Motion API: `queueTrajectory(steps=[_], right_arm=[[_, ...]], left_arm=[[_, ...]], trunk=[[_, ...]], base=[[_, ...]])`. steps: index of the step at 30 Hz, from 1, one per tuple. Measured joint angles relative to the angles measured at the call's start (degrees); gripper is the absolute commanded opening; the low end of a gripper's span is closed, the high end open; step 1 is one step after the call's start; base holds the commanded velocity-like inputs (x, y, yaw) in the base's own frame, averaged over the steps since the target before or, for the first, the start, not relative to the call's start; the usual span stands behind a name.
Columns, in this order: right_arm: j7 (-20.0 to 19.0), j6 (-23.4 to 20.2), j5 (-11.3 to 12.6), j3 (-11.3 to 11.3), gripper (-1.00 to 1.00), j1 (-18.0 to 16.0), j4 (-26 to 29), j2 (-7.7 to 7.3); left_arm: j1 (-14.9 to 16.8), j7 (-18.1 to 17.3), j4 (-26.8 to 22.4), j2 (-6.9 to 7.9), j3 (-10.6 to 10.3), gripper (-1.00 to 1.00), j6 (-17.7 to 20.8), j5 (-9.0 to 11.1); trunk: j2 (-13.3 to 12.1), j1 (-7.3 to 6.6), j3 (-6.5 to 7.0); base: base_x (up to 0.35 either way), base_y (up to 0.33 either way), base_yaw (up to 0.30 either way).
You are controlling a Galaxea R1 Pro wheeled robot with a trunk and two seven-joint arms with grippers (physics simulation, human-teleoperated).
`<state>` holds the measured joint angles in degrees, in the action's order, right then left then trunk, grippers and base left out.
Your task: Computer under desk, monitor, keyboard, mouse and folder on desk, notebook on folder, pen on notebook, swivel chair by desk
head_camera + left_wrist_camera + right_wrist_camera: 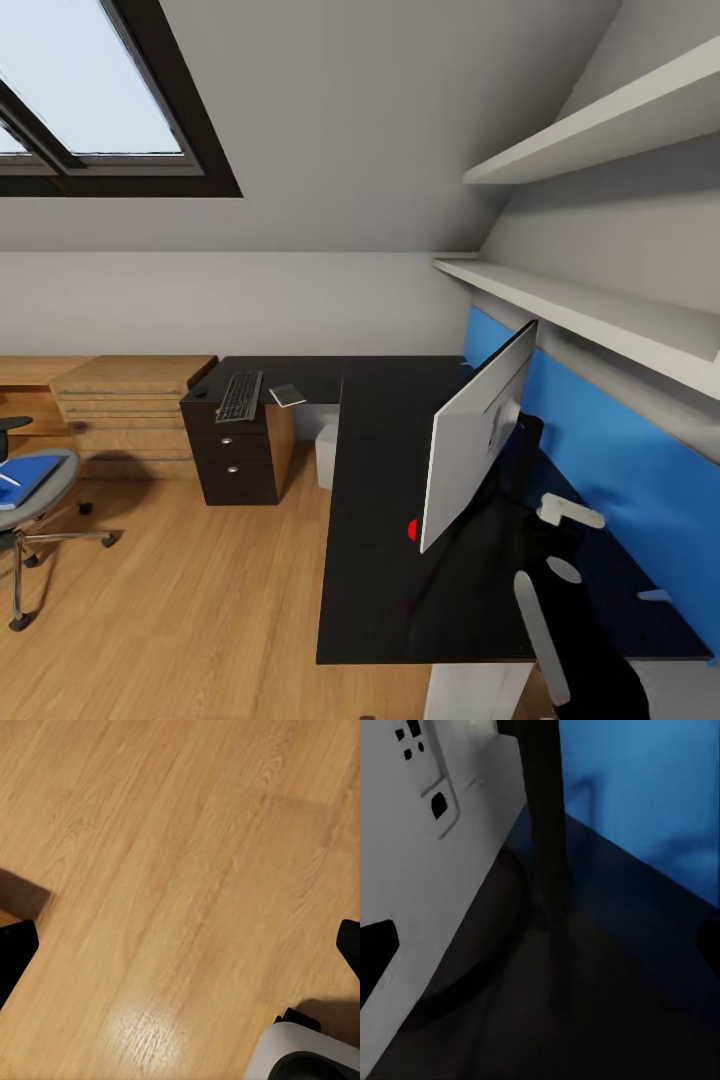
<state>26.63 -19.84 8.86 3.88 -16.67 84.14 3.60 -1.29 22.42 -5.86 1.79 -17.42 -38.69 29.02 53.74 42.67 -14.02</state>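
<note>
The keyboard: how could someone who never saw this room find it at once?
Find the L-shaped black desk. On its far wing, above the black drawers, lies the keyboard: long, dark-keyed, unlike the small flat notebook beside it.

No words, labels, brand names or numbers can be read in any of the views. The pale grey back of the wide flat monitor (478, 440) carries only small dark cut-outs, with no lettering. The slim silver-grey keyboard with dark keys (240, 396) is too small for any key markings to be made out.
</note>
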Motion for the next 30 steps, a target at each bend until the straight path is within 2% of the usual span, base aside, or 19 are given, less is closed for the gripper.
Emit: queueTrajectory(steps=[5,12,21,30], right_arm=[[4.96,-1.29,-0.41,-6.55,1.0,2.95,4.11,0.93],[6.66,-1.32,-0.3,-10.36,1.0,4.14,4.58,1.21],[6.8,-0.77,-0.26,-11.21,1.0,4.49,2.78,0.99],[6.34,0.48,-0.3,-11.51,1.0,4.51,2.68,0.97]], left_arm=[[0.01,-0.19,0.0,-0.04,-0.05,1.0,0.0,-0.06],[0.02,-0.32,0.01,-0.03,-0.11,1.0,-0.03,-0.09],[0.02,-3.15,0.0,0.01,-0.16,1.0,2.35,-0.14],[0.01,-3.8,0.02,0.02,-0.11,1.0,2.55,-0.2]], trunk=[[-0.01,0.0,0.0],[-0.01,0.01,0.0],[-0.02,0.02,0.0],[-0.02,0.02,0.0]], base=[[0.0,0.001,0.0],[-0.031,0.118,0.0],[-0.134,0.277,0.0],[-0.157,0.299,0.0]])
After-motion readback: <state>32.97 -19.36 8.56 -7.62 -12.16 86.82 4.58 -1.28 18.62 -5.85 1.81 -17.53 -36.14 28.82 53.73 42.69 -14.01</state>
